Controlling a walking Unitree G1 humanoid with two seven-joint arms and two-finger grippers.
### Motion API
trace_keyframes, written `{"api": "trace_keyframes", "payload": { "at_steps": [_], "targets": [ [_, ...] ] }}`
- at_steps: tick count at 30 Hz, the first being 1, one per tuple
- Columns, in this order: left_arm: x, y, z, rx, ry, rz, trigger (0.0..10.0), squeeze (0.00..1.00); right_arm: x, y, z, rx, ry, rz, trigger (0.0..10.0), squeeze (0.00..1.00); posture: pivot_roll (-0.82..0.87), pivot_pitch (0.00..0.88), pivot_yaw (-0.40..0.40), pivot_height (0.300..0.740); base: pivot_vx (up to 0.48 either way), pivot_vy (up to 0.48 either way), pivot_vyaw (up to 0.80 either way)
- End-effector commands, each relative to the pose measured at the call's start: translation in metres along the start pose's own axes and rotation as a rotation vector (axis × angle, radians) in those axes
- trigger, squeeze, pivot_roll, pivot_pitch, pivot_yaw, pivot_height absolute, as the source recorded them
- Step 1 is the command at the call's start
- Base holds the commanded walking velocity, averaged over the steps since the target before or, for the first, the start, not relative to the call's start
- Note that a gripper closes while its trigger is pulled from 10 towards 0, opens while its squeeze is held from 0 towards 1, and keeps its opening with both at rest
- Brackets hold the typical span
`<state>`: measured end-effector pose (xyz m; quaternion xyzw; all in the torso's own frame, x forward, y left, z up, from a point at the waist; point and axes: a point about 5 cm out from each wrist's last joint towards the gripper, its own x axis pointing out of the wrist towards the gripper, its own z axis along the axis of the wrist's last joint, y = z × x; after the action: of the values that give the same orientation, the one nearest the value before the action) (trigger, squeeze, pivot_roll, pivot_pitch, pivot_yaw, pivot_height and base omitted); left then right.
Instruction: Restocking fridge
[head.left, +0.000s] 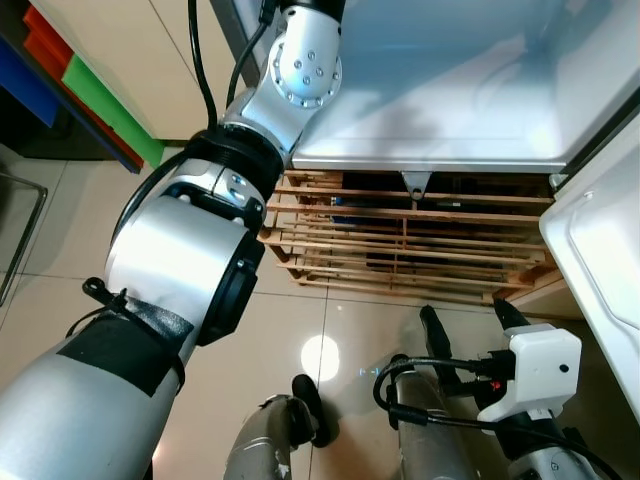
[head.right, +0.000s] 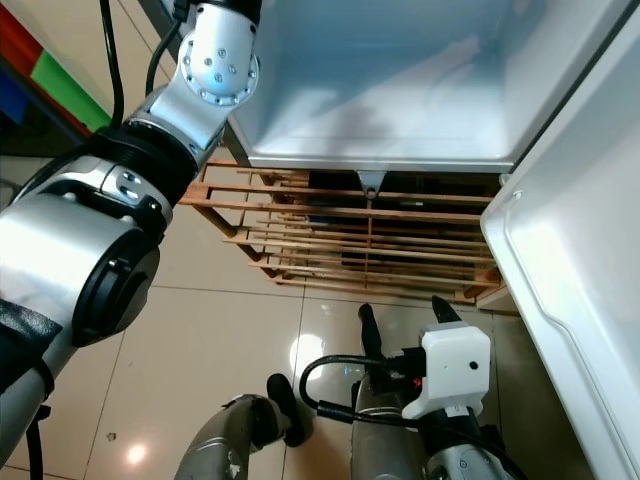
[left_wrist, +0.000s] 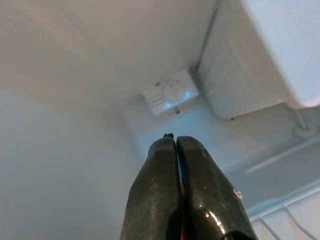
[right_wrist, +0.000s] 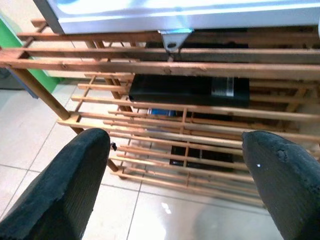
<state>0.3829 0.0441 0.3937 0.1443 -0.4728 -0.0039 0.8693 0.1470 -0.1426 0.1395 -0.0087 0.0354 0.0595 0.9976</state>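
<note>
- Nearest you, the right gripper (head.left: 467, 325) hangs low over the tiled floor (head.left: 330, 310), its two black fingers (right_wrist: 65, 190) spread wide apart with nothing between them.
- Just past it stands the wooden slatted rack (head.left: 400, 235) under the fridge; through the slats you can make out a dark box-like thing (right_wrist: 190, 90), too hidden to name.
- Above the rack sits the open fridge (head.left: 450, 80), its white door (head.left: 600, 260) swung out on your right. The part of the compartment you can see holds no goods.
- Your left arm (head.left: 300, 60) reaches up and into that compartment. The left gripper (left_wrist: 176, 145) has its fingers pressed together on nothing, pointing toward the back corner where the thermostat dial (left_wrist: 170, 95) glows faintly.
- You have no item to stock in either gripper, and none is visible on the floor or rack front.
- Judging from this, the restocking is either at an early stage or between items: the door is open, but you would need to fetch something before anything more goes on a shelf.
</note>
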Motion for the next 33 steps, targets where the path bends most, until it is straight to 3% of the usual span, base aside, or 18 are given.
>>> {"api": "trace_keyframes", "payload": {
  "at_steps": [1,11,19,28,29,30,31,33],
  "targets": [
    [0.007,0.013,-0.003,-0.073,0.069,0.057,10.0,0.0,-0.007,0.002,0.002,0.003,0.016,-0.014,10.0,0.0,-0.53,0.418,0.171,0.74,0.0,0.0,0.0],
    [0.01,0.028,-0.015,-0.28,0.201,0.099,10.0,0.0,-0.011,0.0,0.001,0.001,0.027,-0.032,10.0,0.0,-0.54,0.425,0.162,0.74,0.0,0.0,0.0],
    [0.014,0.032,-0.02,-0.215,0.271,0.013,10.0,0.0,-0.011,0.001,-0.001,0.003,0.037,-0.031,10.0,0.0,-0.53,0.422,0.157,0.74,0.0,0.0,0.0],
    [0.033,0.043,-0.001,-0.05,0.209,-0.002,10.0,0.0,-0.008,0.001,-0.002,-0.001,0.034,-0.026,10.0,0.0,-0.53,0.419,0.155,0.74,0.0,0.0,0.0],
    [0.035,0.044,0.001,-0.009,0.196,-0.001,10.0,0.47,-0.007,0.001,-0.002,-0.001,0.035,-0.027,10.0,0.0,-0.53,0.414,0.159,0.74,0.0,0.0,0.0],
    [0.035,0.044,0.001,-0.009,0.196,-0.001,10.0,0.47,-0.007,0.001,-0.002,-0.001,0.035,-0.027,10.0,0.0,-0.53,0.414,0.159,0.74,0.0,0.0,0.0],
    [0.035,0.045,0.001,0.015,0.193,-0.005,10.0,1.0,-0.007,0.001,-0.002,-0.001,0.035,-0.027,10.0,0.0,-0.53,0.413,0.16,0.74,0.0,0.0,0.0],
    [0.035,0.045,0.001,0.081,0.186,-0.015,10.0,1.0,-0.007,0.002,-0.003,0.0,0.035,-0.027,10.0,0.0,-0.53,0.413,0.161,0.74,0.0,0.0,0.0]
  ]
}}
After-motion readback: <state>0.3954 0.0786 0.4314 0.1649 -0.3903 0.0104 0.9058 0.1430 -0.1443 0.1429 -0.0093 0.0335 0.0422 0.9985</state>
